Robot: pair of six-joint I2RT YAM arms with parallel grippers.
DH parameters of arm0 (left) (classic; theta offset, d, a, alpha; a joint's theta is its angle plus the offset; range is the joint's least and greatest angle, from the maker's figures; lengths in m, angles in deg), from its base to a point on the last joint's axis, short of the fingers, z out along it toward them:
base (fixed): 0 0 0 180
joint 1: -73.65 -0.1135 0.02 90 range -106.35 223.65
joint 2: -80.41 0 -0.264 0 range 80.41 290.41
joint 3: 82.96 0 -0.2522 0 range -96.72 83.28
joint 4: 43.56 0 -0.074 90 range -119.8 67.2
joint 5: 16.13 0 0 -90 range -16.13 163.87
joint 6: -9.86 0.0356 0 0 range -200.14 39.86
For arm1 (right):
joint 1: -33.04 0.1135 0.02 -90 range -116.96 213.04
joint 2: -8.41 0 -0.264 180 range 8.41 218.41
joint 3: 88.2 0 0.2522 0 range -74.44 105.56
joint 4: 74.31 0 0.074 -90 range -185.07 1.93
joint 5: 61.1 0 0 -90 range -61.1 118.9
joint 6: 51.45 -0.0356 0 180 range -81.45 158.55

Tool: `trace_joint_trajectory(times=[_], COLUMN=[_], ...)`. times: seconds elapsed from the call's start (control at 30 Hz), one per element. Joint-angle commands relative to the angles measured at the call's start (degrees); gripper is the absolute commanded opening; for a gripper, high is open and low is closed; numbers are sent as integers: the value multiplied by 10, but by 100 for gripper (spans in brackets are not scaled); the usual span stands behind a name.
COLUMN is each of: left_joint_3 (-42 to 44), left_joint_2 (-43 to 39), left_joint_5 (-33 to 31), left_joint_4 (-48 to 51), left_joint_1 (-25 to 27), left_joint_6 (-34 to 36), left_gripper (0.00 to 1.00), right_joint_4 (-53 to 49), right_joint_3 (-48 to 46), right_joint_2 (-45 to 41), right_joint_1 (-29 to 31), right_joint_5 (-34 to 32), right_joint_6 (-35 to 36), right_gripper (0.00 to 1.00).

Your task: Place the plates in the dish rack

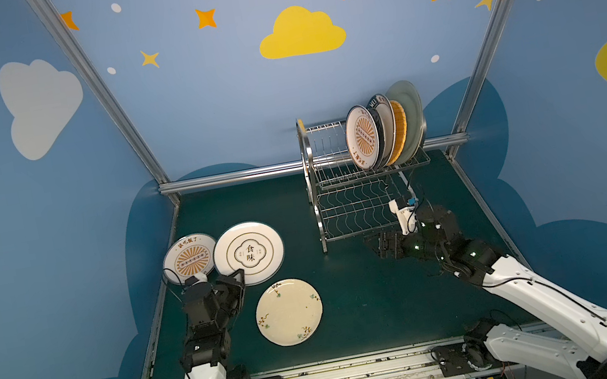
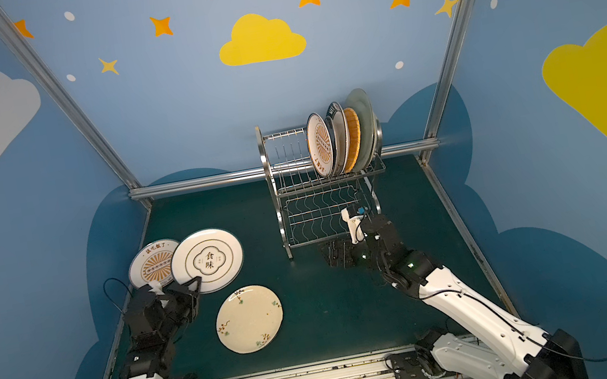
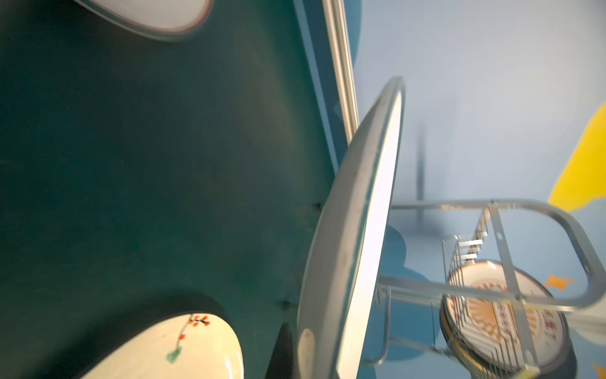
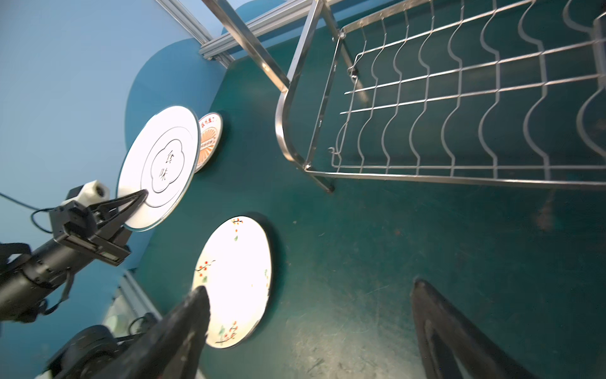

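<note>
Nearest my base, the cream floral plate (image 1: 289, 312) lies flat on the green mat (image 1: 378, 312). It is glossy and off-white, with thin brown twigs, red berries and small green leaves scattered round its border.

Just past it, my left claw (image 1: 239, 274) is clamped on the near rim of the cloud-emblem plate (image 1: 249, 253). That plate is white with a fine dark ring and a lobed outline in the middle holding two black characters. My right wrist view shows it tipped up off the mat, and its far edge overlaps the sunburst plate (image 1: 189, 257). I cannot tell whether the two touch. The sunburst plate lies flat by the left wall, white with orange rays fanning round a centre band and lettering along its rim.

Across the mat, my right claw (image 1: 381, 246) hangs with its fingers wide apart, holding nothing, just in front of the dish rack (image 1: 320, 196) and its wavy-wire lower shelf.

Farthest off, at the right end of the rack's upper tier, plates stand on edge in a tight row: a second sunburst plate (image 1: 362, 138), a black plate (image 1: 379, 130), a teal-rimmed white plate (image 1: 387, 121), a yellow woven-look plate (image 1: 401, 127) and a pale green plate (image 1: 410, 108).
</note>
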Motion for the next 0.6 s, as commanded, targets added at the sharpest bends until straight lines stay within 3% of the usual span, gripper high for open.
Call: trace_joint_trajectory(times=[0.0,0.17,0.3,0.43,0.57], left_joint_3=[-23,-22,-45,-51,-61], left_joint_2=[14,53,93,131,154], left_joint_5=[101,125,106,106,105], left_joint_4=[-80,-158,-184,-244,-268], left_joint_1=[31,120,205,246,267], left_joint_6=[35,12,22,-1,-7], left_gripper=[4,4,4,4,4], right_joint_4=[34,75,96,104,118], right_joint_3=[13,18,26,25,17], right_joint_2=[8,26,49,59,58], right_joint_1=[-1,7,27,41,49], right_joint_5=[56,102,106,100,101], right_joint_6=[-29,-64,-78,-86,-102], right_gripper=[93,93,92,88,76])
